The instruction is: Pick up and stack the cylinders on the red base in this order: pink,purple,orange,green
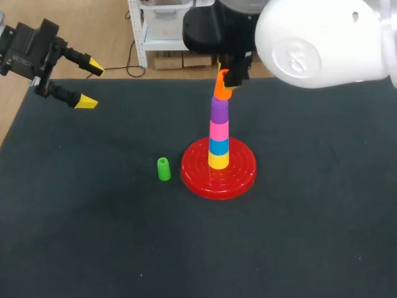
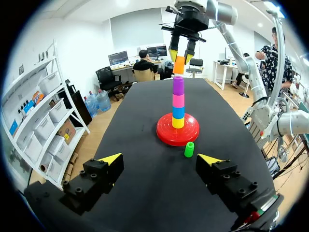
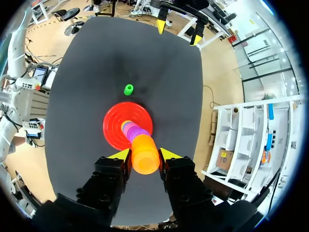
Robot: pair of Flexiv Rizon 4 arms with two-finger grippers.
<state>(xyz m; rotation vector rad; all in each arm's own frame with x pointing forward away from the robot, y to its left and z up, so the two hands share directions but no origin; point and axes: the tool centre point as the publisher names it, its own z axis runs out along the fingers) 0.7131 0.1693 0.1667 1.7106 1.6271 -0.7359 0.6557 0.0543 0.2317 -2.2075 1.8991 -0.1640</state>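
Cylinder (image 1: 220,92), orange, half behind right arm (image 1: 316,40).

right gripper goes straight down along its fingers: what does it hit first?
The right gripper is shut on the orange cylinder, which would meet the purple cylinder topping the stack on the red base. Whether they touch yet is unclear.

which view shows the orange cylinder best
The left wrist view: the orange cylinder shows side-on in the right end effector, just above the purple cylinder. The right wrist view shows it close but end-on, hiding only part of what is under it. In the head view the right arm partly hides it.
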